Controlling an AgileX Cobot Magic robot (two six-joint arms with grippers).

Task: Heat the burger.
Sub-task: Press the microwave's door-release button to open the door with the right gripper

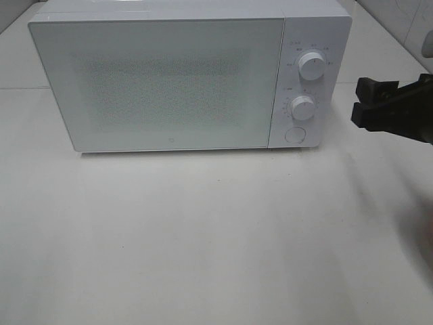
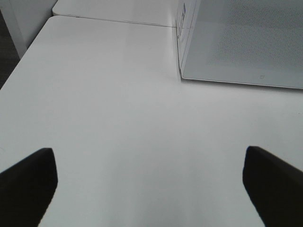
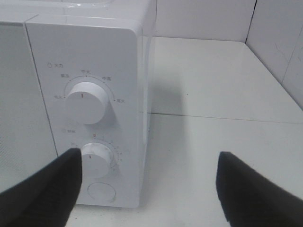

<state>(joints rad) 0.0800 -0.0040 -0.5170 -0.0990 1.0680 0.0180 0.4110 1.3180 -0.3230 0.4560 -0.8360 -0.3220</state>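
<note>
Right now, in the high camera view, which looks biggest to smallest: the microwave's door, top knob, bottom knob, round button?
Door, largest.
Top knob and bottom knob look alike; I won't rank them.
Round button, smallest.

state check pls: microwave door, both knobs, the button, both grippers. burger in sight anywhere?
microwave door, closed
upper knob, mark about straight up, untouched
lower knob, setting too small to read, untouched
round button, untouched
left gripper, open, empty, over the bare table
right gripper, open, empty, near the control panel, not touching it
burger, not seen in any view
</note>
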